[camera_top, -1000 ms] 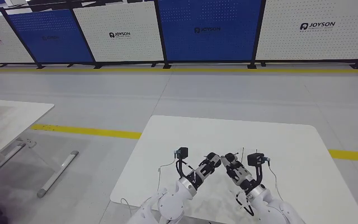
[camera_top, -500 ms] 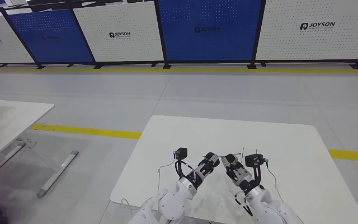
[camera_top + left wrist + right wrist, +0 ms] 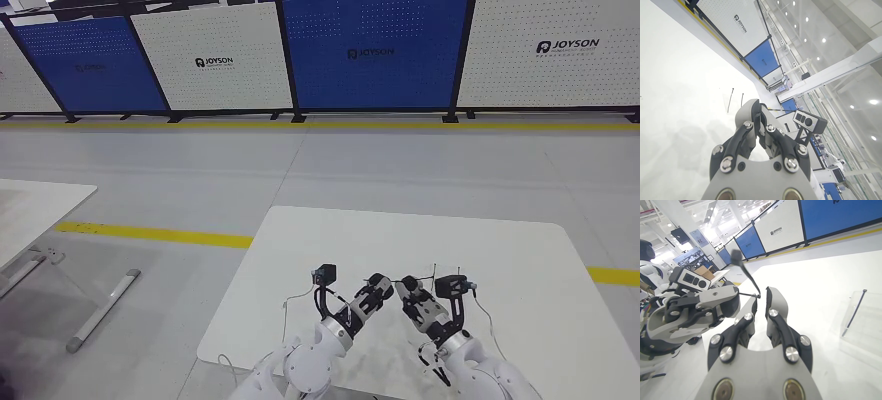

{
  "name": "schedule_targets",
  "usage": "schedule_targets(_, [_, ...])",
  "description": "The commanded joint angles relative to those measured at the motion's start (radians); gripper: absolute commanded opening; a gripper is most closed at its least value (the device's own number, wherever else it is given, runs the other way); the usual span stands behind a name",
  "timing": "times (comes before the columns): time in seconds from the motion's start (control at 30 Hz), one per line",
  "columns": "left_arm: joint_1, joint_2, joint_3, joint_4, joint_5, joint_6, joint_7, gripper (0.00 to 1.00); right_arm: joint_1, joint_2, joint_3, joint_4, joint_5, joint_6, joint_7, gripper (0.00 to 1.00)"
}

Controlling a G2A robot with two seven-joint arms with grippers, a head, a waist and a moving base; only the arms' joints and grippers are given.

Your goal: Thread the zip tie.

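Note:
A black zip tie hangs in the air between my two grippers near the table's front edge. Its head points up and its thin tail runs sideways into my left gripper, which is shut on it. In its own view the left gripper has its fingertips pressed together, and the tie's strand leads away from them. The tie bends sharply at the tip of one finger of my right gripper, whose jaws stand slightly apart with table showing between them. In the top view the left gripper and right gripper nearly touch.
A clear shallow box on the white table holds a spare zip tie. From the left wrist, two spare ties lie side by side beyond the gripper. The table's edge lies close behind both arms.
The right arm has hardly moved. The left arm has hardly moved.

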Motion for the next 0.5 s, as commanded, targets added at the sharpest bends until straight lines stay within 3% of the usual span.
schedule_targets(0.0, [0.0,0.0,0.0,0.001,0.001,0.001,-0.001,0.0,0.001,0.0,0.0,0.001,0.001,-0.001,0.001,0.11])
schedule_targets(0.13, [-0.001,0.0,-0.001,0.001,0.0,0.001,-0.002,0.0,0.002,0.0,0.0,0.003,0.001,-0.005,-0.001,0.0])
schedule_targets(0.47, [-0.001,-0.001,-0.002,0.001,-0.005,-0.019,-0.004,0.0,0.006,-0.001,0.001,0.01,0.031,-0.023,0.019,0.0])
